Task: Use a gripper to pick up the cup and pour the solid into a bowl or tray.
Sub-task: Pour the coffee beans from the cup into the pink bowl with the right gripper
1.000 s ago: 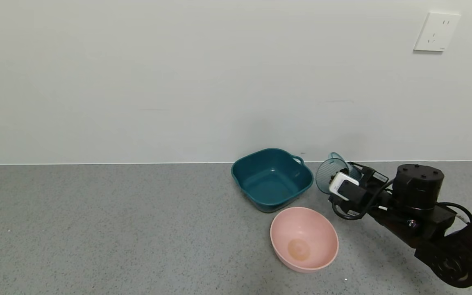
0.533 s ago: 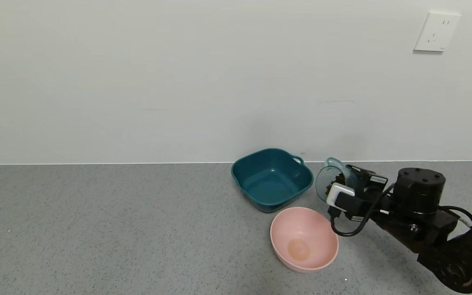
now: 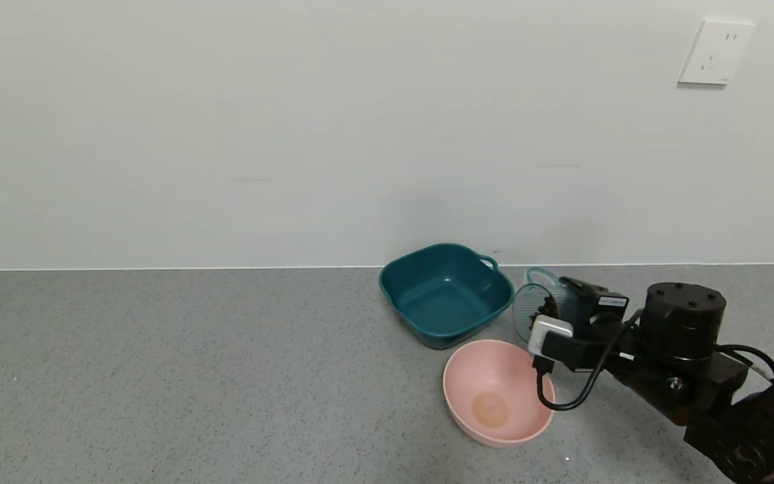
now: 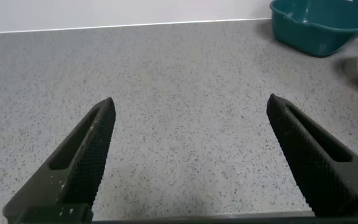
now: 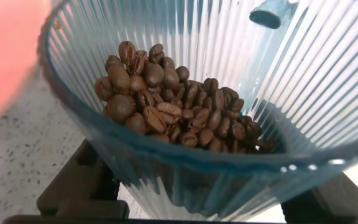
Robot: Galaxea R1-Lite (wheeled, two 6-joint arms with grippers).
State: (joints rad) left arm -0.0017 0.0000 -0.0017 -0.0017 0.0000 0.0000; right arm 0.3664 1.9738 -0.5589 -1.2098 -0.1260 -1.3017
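Nearest the robot, a grey speckled counter (image 3: 192, 376) spreads wide, meeting a plain white wall (image 3: 293, 134) along a straight seam at the back; a white socket plate (image 3: 716, 52) sits high on that wall at the right.

On the near right, the right arm reaches in low over the counter. Its gripper (image 3: 565, 310) has its jaws pressed against the cup (image 3: 536, 306), pinching it by the ribbed sides; in the right wrist view the two black fingers (image 5: 79, 180) show below the cup (image 5: 229, 93), one at each side. A small white-grey module (image 3: 548, 333) and a looping black cable (image 3: 572, 393) hang at the gripper's front, over the pink bowl's right rim.

The cup is tipped well over, its long axis lying close to level, with the open mouth facing left toward the bowls. The beans (image 5: 173, 112) lie heaped against the lower wall inside, close to the lip; from the head view they show as a dark clump (image 3: 548, 309) within the cup. It is held clear of the counter, just beyond the far right edge of the pink bowl (image 3: 494, 417), which stands upright showing only a darker circle at its base.

Farther back, just beyond the bowl, stands a squarish teal tub (image 3: 444, 292) with a small handle.

Off to the left, the left gripper (image 4: 188, 162) hovers above bare counter with its jaws spread wide, holding nothing.
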